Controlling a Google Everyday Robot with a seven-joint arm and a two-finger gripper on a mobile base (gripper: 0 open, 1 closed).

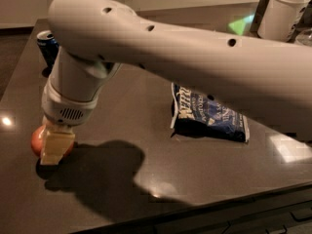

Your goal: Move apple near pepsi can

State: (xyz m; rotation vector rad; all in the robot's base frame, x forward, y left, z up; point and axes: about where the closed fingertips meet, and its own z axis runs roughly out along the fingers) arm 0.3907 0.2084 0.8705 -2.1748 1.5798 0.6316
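Note:
The apple [35,139] is round and red-orange and sits near the front left of the dark table [146,179]. My gripper [52,150] is right on it, and its cream-coloured end covers the apple's right half. The pepsi can [47,45], dark blue with a silver top, stands at the far left of the table, well behind the apple. My arm hides part of the can.
A flat dark blue chip bag [207,116] with white lettering lies in the middle of the table. A white container [282,11] stands at the back right. The table's front edge runs well below the apple and gripper.

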